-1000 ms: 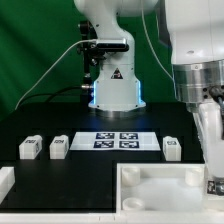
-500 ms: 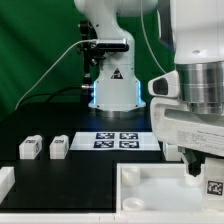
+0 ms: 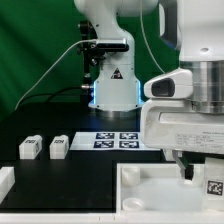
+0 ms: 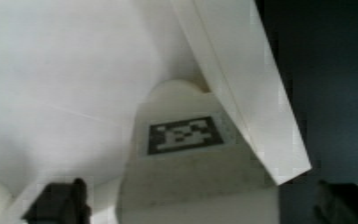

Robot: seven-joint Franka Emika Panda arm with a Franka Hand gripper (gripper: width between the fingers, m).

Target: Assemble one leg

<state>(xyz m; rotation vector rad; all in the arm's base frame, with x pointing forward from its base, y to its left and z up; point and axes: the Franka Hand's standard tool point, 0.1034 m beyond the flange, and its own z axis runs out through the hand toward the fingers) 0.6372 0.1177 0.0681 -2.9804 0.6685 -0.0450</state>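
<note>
Two white legs lie on the black table at the exterior view's left, one (image 3: 29, 148) beside the other (image 3: 58, 147), tags facing up. My gripper (image 3: 189, 172) hangs at the exterior view's right over the far right corner of the large white panel (image 3: 150, 192). It is far from those legs. In the wrist view my gripper (image 4: 202, 205) is open, its dark fingers (image 4: 60, 200) wide apart with a white piece between them. On this piece is a black-and-white tag (image 4: 185, 135). The same tag (image 3: 214, 186) shows in the exterior view. I cannot tell whether it belongs to a leg.
The marker board (image 3: 118, 139) lies at the table's middle in front of the robot base (image 3: 112, 90). The panel's raised rim (image 4: 247, 90) runs as a white bar across the wrist view. A white block (image 3: 5, 182) sits at the front left edge.
My hand has turned in place. It now covers the spot right of the marker board where a third leg lay a second ago.
</note>
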